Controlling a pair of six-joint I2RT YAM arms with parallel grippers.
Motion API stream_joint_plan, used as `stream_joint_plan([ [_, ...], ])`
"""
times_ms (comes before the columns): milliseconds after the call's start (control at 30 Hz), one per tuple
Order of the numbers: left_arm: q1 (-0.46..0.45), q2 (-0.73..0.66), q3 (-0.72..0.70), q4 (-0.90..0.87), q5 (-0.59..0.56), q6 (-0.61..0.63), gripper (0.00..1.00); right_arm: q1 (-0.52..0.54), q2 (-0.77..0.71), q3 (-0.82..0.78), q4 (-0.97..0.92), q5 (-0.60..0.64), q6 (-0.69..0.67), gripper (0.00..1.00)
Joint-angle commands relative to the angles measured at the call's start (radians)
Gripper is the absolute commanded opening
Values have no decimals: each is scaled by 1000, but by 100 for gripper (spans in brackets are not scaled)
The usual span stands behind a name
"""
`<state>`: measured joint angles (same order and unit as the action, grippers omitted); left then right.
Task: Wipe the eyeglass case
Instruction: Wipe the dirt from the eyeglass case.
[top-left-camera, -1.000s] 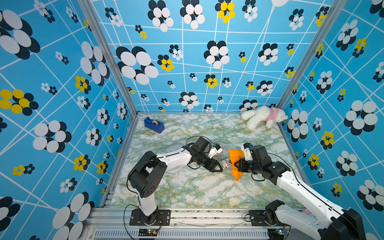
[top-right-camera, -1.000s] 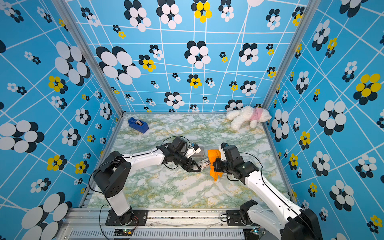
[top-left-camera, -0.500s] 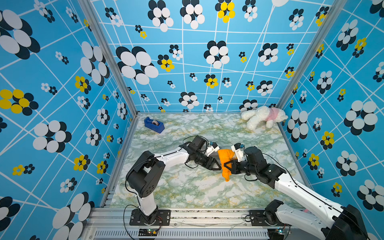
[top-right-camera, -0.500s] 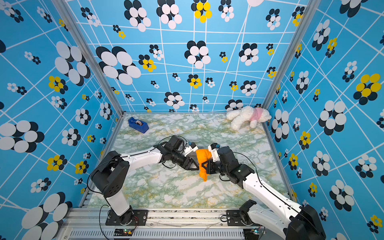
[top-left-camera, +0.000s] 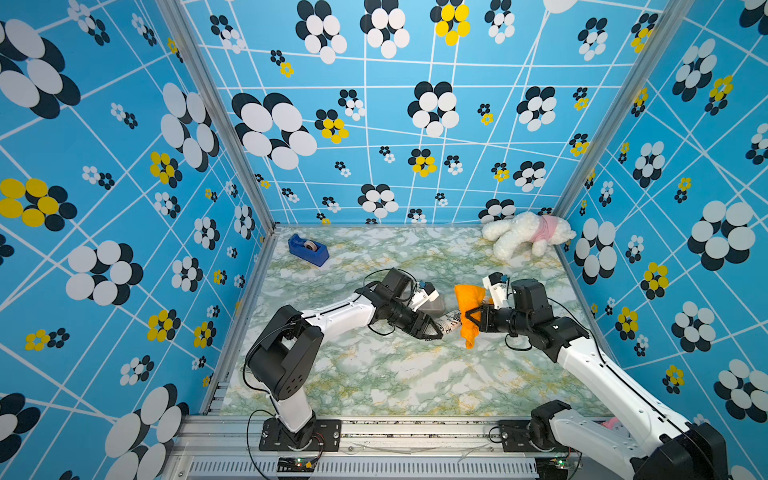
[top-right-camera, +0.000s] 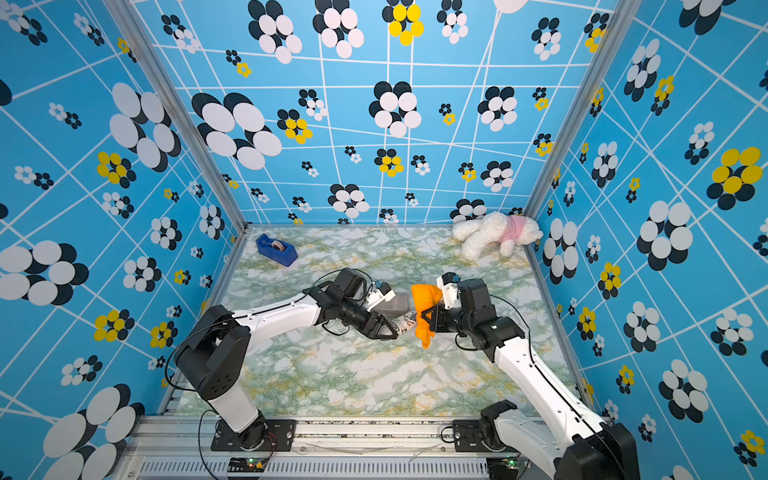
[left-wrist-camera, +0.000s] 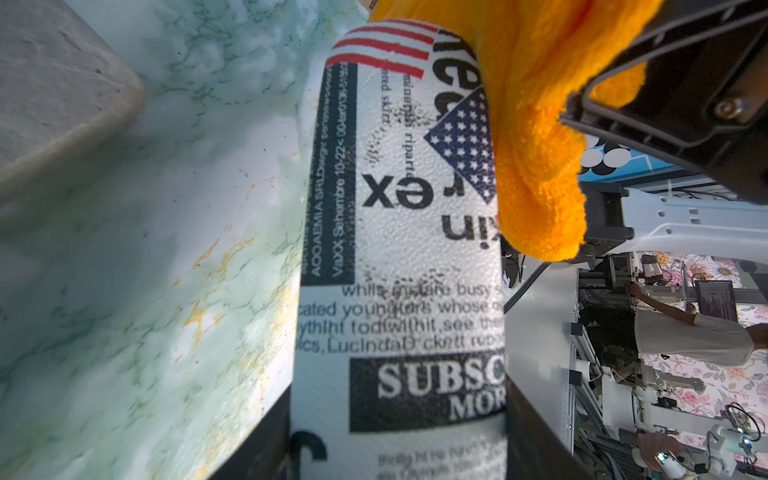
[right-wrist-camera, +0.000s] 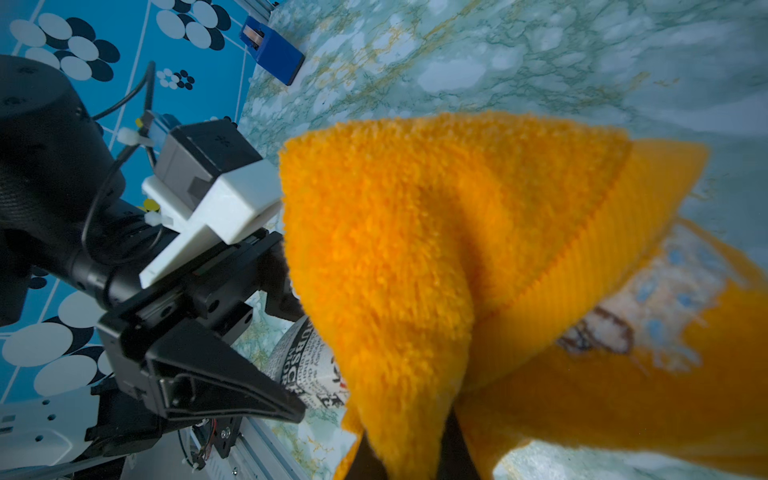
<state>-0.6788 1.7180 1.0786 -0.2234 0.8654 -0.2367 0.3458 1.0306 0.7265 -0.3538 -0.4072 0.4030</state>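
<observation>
Teamwork explains the layout here. In both top views the left pincer is clamped on one end of the eyeglass case, a newsprint-patterned tube. It offers the free end toward the other arm, which I take as a way to steady the case and leave a bare stretch for wiping. The right pincer is closed on an orange cloth that bunches above its jaws, hangs below them and lies against the case's free end. Both arms reach low and nearly level over the worktop, forearms angled inward so the wrists face each other near the middle. A tape dispenser and a plush dog sit at the back, well apart from the work. In the left wrist view the case runs straight out from between the dark jaws pressing on either side of it. The cloth drapes over its far end and one flank, and a grey block lies on the worktop beside it. In the right wrist view the cloth fills most of the frame, pinched between dark jaws at the bottom. Beside it the left pincer grips the case, of which only a short printed stretch shows. The case is held clear of the worktop.
</observation>
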Motion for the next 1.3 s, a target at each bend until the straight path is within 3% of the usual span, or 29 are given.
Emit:
stream_joint_plan([
  [0, -22, -60, 48, 30, 168, 73, 22, 12, 30, -21, 95, -48, 65, 0],
  [200, -22, -34, 75, 36, 154, 73, 22, 201, 13, -70, 184, -28, 181, 0],
  [333, -22, -27, 81, 33, 158, 79, 22, 216, -23, -87, 156, 17, 181, 0],
  [400, -22, -36, 80, 22, 160, 91, 22, 188, -42, -64, 67, 64, 118, 0],
  [600, -24, -86, 56, -27, 171, 135, 22, -52, 10, 15, -70, 36, -12, 0],
  [833, -30, -131, 51, -122, 99, 198, 22, -180, 82, 128, -113, 85, -43, 0],
  [1033, -126, -185, 64, -252, -323, 391, 21, -186, 144, 370, -301, 66, -102, 0],
  [1167, -240, -197, 39, -210, -778, 516, 19, -186, 193, 515, -398, -2, -106, 0],
  [1267, -341, -214, -54, -28, -1113, 680, 20, -174, 251, 590, -457, -125, -105, 0],
])
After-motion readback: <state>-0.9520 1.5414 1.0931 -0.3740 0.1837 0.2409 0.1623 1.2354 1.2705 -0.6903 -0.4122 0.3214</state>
